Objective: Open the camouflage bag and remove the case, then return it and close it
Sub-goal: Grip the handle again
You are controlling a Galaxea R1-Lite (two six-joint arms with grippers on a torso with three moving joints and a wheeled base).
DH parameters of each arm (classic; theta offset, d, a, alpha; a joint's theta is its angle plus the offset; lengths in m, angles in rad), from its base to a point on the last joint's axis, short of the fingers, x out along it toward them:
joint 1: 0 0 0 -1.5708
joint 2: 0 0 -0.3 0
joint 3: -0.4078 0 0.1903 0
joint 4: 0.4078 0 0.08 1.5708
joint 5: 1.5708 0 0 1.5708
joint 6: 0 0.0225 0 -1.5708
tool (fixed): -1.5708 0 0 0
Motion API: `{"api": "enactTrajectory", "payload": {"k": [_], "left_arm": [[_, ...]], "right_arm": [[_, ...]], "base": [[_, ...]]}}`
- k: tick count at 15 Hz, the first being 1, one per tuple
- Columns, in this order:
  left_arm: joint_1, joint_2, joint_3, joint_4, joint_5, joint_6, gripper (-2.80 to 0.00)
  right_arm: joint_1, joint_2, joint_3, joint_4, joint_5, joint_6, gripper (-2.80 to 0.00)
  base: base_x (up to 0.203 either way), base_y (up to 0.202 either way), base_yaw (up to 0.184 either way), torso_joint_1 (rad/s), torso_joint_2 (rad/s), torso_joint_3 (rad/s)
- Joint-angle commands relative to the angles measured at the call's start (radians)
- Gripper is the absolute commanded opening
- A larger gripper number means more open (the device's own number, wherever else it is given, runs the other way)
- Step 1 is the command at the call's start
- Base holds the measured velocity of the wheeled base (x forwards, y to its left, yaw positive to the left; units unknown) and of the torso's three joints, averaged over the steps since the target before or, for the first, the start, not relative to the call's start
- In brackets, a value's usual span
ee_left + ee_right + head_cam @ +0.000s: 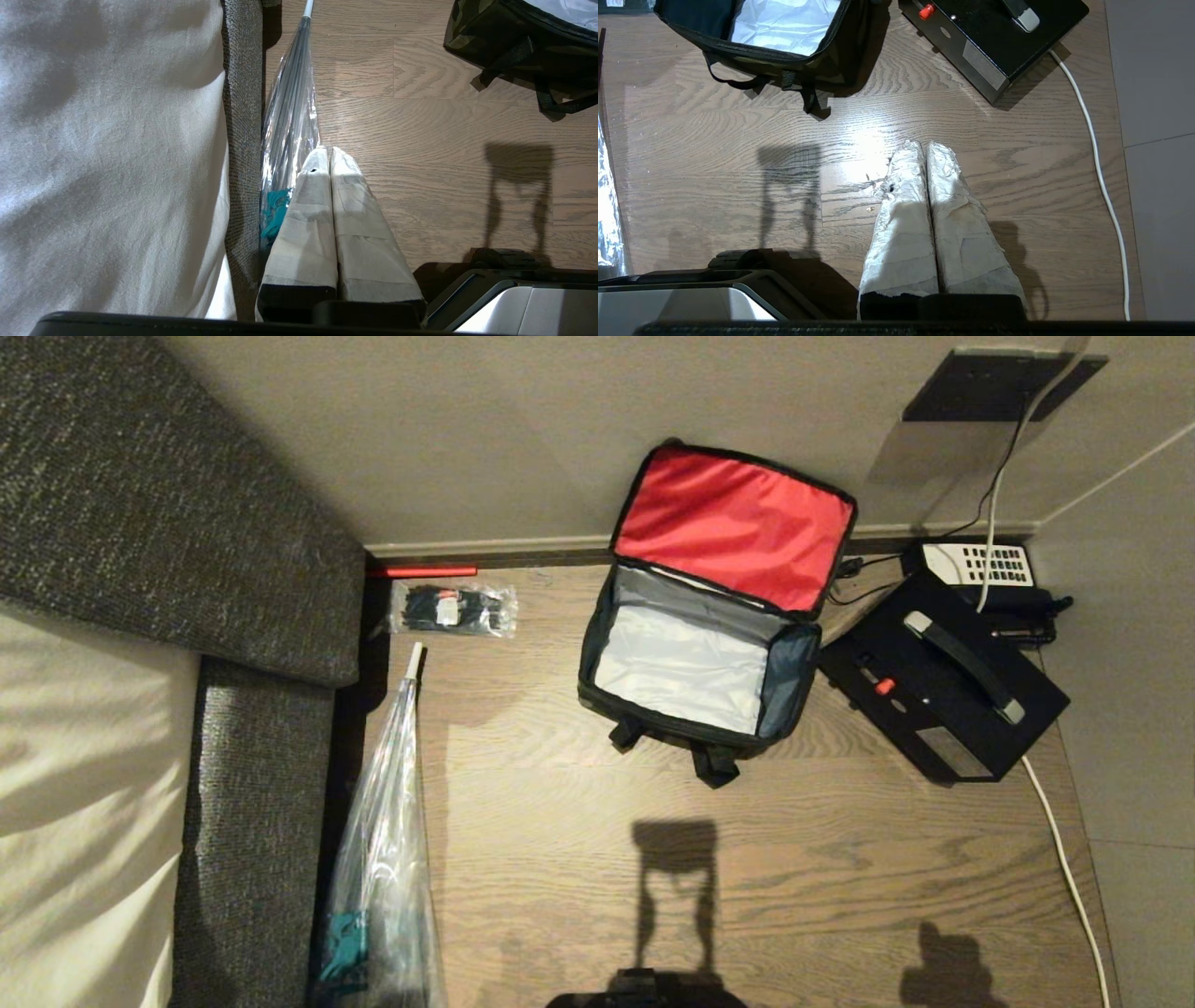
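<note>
Camouflage bag [709, 709]: stands open on the wood floor [747, 859], ahead of both grippers and well apart from them; red-lined lid [733, 527] thrown back against the wall, pale lining bare.
Case [943, 686]: out of the bag, flat on the floor just beside the bag's right side, ahead of the right gripper and to its right; handle up, red latch showing.
Left gripper [329, 156]: taped fingers pressed together, grasping nothing, hanging over the floor just beside a clear wrapped umbrella [292, 116] and the sofa edge [240, 140].
Right gripper [924, 149]: fingers clenched tight on nothing, over bare floor; a white cable [1099, 163] runs to its right.
Telephone [980, 565]: beyond the case, by the wall.
</note>
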Motion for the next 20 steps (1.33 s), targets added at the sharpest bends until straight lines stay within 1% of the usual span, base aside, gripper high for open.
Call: {"api": "enactTrajectory", "payload": {"k": [1, 18, 20], "left_arm": [[0.000, -0.001, 0.000, 0.000, 0.001, 0.000, -2.80], [0.000, -0.001, 0.000, 0.000, 0.001, 0.000, -2.80], [0.000, 0.000, 0.000, 0.000, 0.001, 0.000, -2.80]], "right_arm": [[0.000, -0.028, 0.012, 0.000, 0.000, 0.000, -2.80], [0.000, -0.028, 0.012, 0.000, 0.000, 0.000, -2.80], [0.000, -0.028, 0.011, 0.005, 0.002, -0.015, -2.80]], "base": [[0.000, 0.000, 0.000, 0.000, 0.00, 0.000], [0.000, 0.000, 0.000, 0.000, 0.00, 0.000], [0.000, 0.000, 0.000, 0.000, 0.00, 0.000]]}}
